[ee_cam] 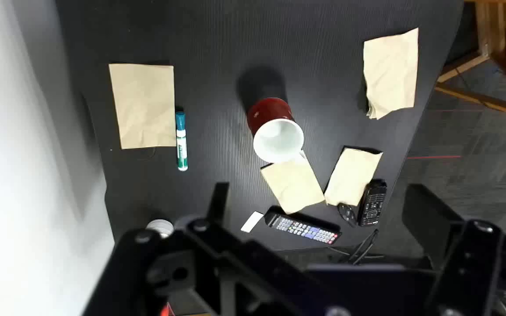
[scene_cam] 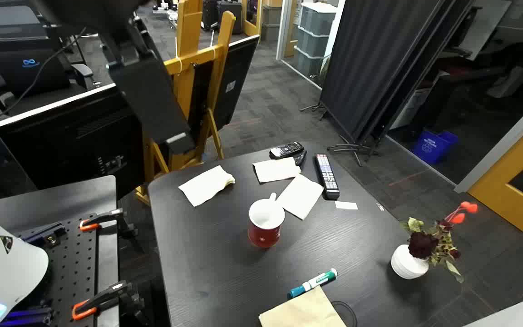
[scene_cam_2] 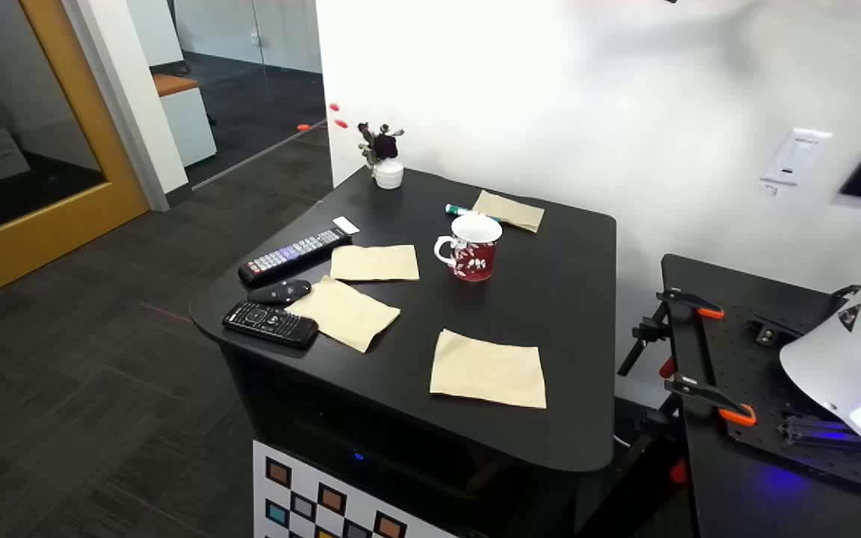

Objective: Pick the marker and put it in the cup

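Zero steps done: marker (ee_cam: pixel 182 147) lies on counter (ee_cam: pixel 218 66) beside brown paper (ee_cam: pixel 143 105), cup (ee_cam: pixel 275 130) stands upright, end effector (ee_cam: pixel 319 188) spread wide, holding nothing. Remaining: pick, carry, drop in.

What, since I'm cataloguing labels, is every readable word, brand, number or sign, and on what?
"RECYCLING" over recycling arrows: blue bin; word above blurred.
Blue infinity sign: black chair; lettering beneath blurred.
Too small or blurred: print on marker, long remote, short remote, small wall tag, and white label on black board.
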`<state>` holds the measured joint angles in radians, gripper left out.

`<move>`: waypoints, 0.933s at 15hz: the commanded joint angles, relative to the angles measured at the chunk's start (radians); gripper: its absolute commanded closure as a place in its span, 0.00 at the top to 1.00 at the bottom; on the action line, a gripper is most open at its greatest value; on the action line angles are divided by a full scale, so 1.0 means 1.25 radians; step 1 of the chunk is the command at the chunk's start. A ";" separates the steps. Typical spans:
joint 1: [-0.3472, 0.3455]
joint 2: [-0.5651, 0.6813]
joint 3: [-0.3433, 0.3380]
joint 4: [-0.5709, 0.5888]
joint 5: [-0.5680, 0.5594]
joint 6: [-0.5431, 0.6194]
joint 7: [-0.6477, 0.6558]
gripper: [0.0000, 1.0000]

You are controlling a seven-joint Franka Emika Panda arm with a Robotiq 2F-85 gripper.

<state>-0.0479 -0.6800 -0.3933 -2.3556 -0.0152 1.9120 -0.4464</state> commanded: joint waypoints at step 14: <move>-0.018 0.151 -0.001 0.085 -0.047 0.019 -0.081 1.00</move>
<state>-0.0584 -0.5906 -0.3949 -2.3114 -0.0543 1.9172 -0.4933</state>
